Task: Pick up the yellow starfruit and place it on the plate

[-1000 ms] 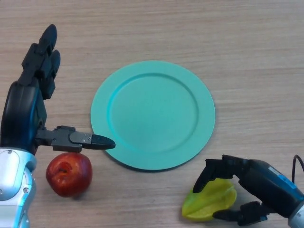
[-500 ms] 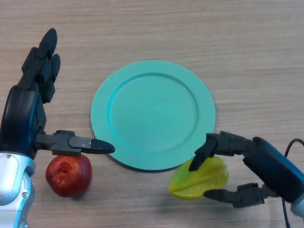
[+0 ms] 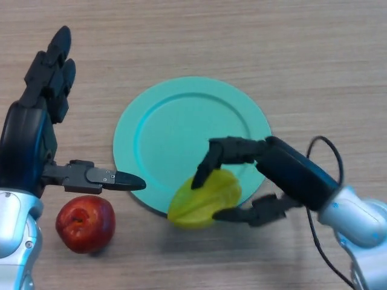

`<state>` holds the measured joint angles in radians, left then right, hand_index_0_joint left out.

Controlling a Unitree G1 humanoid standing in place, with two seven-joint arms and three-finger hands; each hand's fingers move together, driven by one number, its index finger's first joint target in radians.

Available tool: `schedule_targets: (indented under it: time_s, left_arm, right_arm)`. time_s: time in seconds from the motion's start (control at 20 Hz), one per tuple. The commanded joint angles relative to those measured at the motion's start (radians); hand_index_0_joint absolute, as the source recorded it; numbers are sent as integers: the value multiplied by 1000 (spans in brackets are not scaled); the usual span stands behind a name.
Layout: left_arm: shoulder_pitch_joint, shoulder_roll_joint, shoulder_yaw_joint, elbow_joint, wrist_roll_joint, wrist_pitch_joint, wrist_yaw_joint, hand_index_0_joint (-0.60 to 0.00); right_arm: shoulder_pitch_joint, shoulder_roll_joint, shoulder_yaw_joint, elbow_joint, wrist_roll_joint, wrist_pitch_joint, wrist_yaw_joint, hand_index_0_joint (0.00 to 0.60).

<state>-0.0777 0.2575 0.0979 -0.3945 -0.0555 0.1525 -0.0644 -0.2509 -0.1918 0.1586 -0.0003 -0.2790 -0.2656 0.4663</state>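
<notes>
The right hand [image 3: 266,175] holds the starfruit [image 3: 204,198] with its fingers [image 3: 208,166] curled over the top and the thumb pressed against the near side, a pinch that carries the fruit from its far and near sides so it can be set down without rolling. The starfruit hangs over the plate's [image 3: 181,103] near rim, partly above the teal surface and partly above the bench [image 3: 302,60]; whether it touches the rim I cannot tell. By my judgement the carry is nearly done, and a short reach toward the plate's middle is needed before letting go, or the fruit could tip off the edge. The left hand [image 3: 36,121] rests at the plate's left side, its fingers straight and holding nothing, thumb pointing toward the plate, likely parked out of the way. An apple [image 3: 85,222] sits just below that thumb, near the plate but apart from it. The bench is pale wood grain, flat and bare beyond these things; nothing of the room shows past it.
</notes>
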Motion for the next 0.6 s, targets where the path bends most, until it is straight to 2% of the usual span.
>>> schedule_targets:
  time_s: [0.05,0.1,0.15,0.3,0.4,0.45,0.5,0.55,0.6]
  left_arm:
    - [-24,29,75,-59,10,-131,10,0]
    - [-22,28,74,-61,10,-130,10,0]
    - [-23,30,75,-64,8,-126,8,0]
    - [-35,37,82,-53,6,-121,4,0]
    - [-38,39,77,-47,15,-120,3,0]
    - [-36,40,77,-45,14,-119,-1,0]
    - [-33,39,79,-42,10,-114,-5,0]
    - [-33,38,82,-41,6,-107,-5,0]
    - [-35,38,84,-41,3,-100,-4,0]
  right_arm:
    - [-136,1,-30,95,-60,-247,-171,600]
    - [-190,1,-17,193,-92,-289,-225,600]
    - [-215,2,-17,236,-110,-309,-246,600]
    - [-354,2,-35,486,-288,-452,-378,600]
    - [-422,2,-49,607,-376,-495,-460,600]
    - [-427,2,-42,633,-355,-478,-456,600]
    - [-415,2,-21,637,-252,-419,-422,600]
    - [-414,2,-21,639,-253,-398,-451,600]
    - [-415,2,-29,643,-301,-397,-496,550]
